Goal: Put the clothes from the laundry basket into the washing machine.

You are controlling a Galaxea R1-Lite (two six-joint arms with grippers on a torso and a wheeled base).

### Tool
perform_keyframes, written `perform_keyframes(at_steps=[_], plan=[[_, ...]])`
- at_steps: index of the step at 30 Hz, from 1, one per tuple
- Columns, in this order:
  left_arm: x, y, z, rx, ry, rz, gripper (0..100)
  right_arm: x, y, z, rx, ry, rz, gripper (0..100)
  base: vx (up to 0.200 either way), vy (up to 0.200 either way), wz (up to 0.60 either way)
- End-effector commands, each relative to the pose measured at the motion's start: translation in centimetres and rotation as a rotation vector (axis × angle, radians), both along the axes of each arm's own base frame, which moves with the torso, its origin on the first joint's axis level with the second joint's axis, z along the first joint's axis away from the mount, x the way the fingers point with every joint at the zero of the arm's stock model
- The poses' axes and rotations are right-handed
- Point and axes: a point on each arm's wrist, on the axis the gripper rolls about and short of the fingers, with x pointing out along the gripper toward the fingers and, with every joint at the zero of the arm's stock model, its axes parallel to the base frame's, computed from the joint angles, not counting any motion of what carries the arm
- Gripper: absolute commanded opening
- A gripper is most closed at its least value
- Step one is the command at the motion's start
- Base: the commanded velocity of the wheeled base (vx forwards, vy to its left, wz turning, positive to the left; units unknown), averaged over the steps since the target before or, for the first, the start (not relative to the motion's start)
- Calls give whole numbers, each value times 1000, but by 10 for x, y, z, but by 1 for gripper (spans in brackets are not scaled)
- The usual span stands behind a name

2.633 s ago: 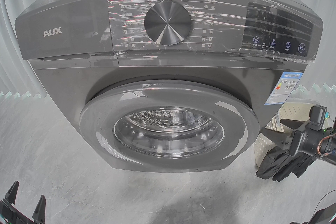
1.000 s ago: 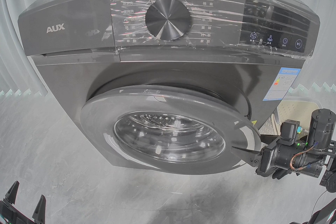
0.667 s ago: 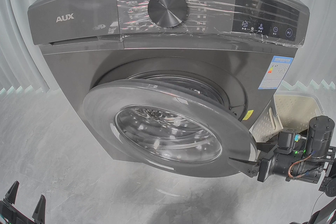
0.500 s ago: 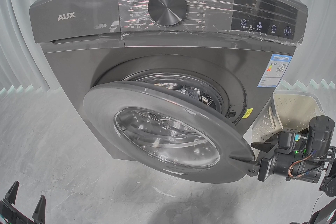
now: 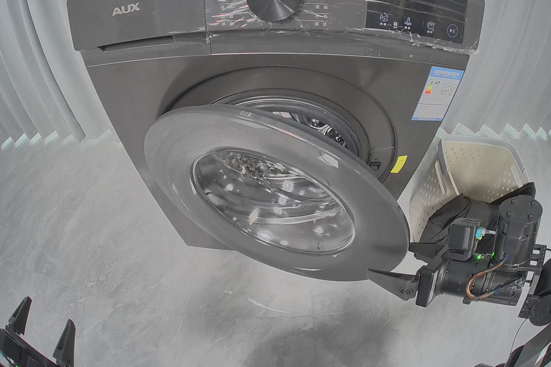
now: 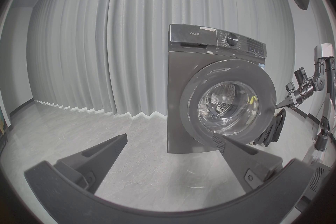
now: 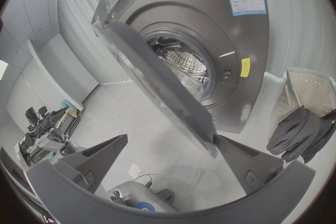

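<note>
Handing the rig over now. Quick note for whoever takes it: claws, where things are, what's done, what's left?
Left claw: open, empty, low on the left, clear of the washer.
Right claw: open, straddling the free edge of the door.
Things: door part open. The basket stands right of the washer, and dark clothes hang over its rim.
Done: door unlatched and swung part way.
Left: probably open the door wider, then move the clothes into the drum. None seen in it yet.
</note>
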Motion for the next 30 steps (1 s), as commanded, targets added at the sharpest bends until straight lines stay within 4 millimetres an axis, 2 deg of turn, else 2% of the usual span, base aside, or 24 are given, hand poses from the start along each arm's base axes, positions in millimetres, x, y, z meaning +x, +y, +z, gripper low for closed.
perform_keyframes(at_steps=[1, 8, 12, 16, 18, 22, 30], plan=[[0, 0, -5, 0, 0, 0, 100, -4, 5, -1, 3, 8, 29, 100, 0, 0, 0], [0, 0, -5, 0, 0, 0, 100, -13, 5, -6, 13, 44, 50, 100, 0, 0, 0], [0, 0, -5, 0, 0, 0, 100, -9, 5, -5, 13, 39, 34, 100, 0, 0, 0], [0, 0, -5, -2, 0, 0, 100, -5, 8, -2, 29, 20, 33, 100, -200, 0, 0], [0, 0, -5, 0, 0, 0, 100, 0, 12, -6, 31, 20, 31, 100, -200, 0, 0], [0, 0, -5, 0, 0, 0, 100, 6, 16, -12, 32, 21, 32, 100, 0, 0, 0], [0, 0, -5, 0, 0, 1, 100, -4, 18, -16, 37, 12, 67, 100, 0, 0, 0]])
